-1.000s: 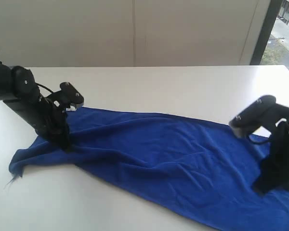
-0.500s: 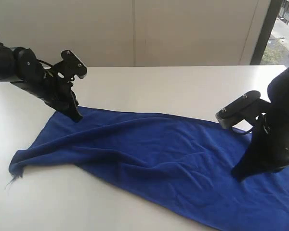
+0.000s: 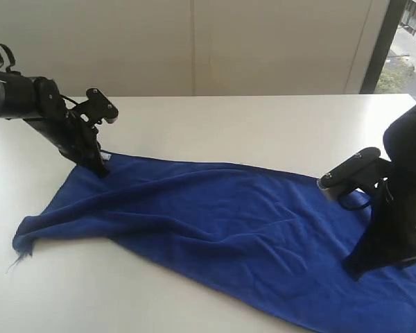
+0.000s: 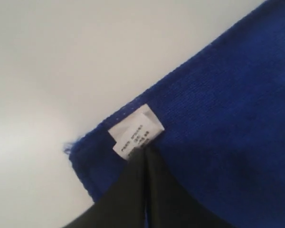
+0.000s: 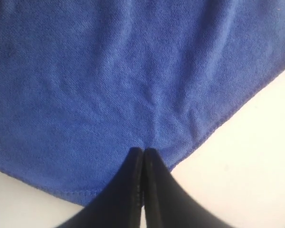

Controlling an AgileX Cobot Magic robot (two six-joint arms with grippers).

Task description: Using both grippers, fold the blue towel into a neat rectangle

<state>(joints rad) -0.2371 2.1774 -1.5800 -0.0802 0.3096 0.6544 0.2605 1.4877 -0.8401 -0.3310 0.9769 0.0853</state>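
The blue towel lies spread and wrinkled across the white table, running from the far left to the near right. My left gripper is shut and presses on its far left corner. In the left wrist view the closed fingertips press on the cloth right at a white label. My right gripper is shut above the towel near its right end. In the right wrist view the cloth lies flat below the closed tips, close to the hem.
The towel's near left corner is bunched, with a loose thread trailing onto the table. A pale wall rises behind the table's far edge, and a window with a dark frame stands at the right.
The left gripper moved back over the towel's left end. The right gripper closed above the cloth and shifted slightly.
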